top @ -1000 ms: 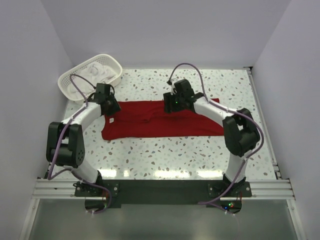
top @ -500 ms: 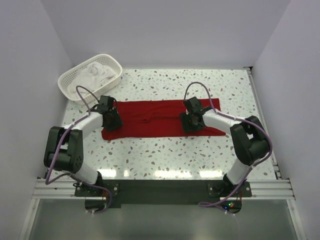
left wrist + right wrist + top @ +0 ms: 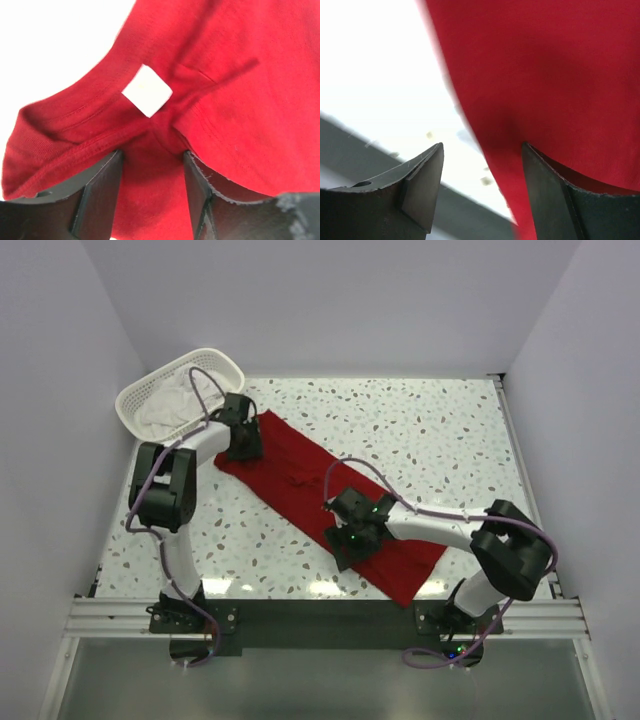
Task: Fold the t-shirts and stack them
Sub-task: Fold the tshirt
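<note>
The deep red t-shirt lies folded into a long strip, slanting from the back left to the front right of the table. Its neck end with the small white label fills the left wrist view. My left gripper is at that back-left end, and the cloth bunches up between its fingers. My right gripper is over the shirt's front half with its jaws apart; the shirt's edge and bare table show between them. White t-shirts lie in the basket.
The white lattice basket stands at the back left corner, close behind my left gripper. The dark front rail runs along the near table edge just below the shirt's front end. Walls close in on both sides.
The red shirt has swung from lying straight across the table to a diagonal. My left gripper moved back towards the basket; my right gripper moved forward and left towards the front edge.
</note>
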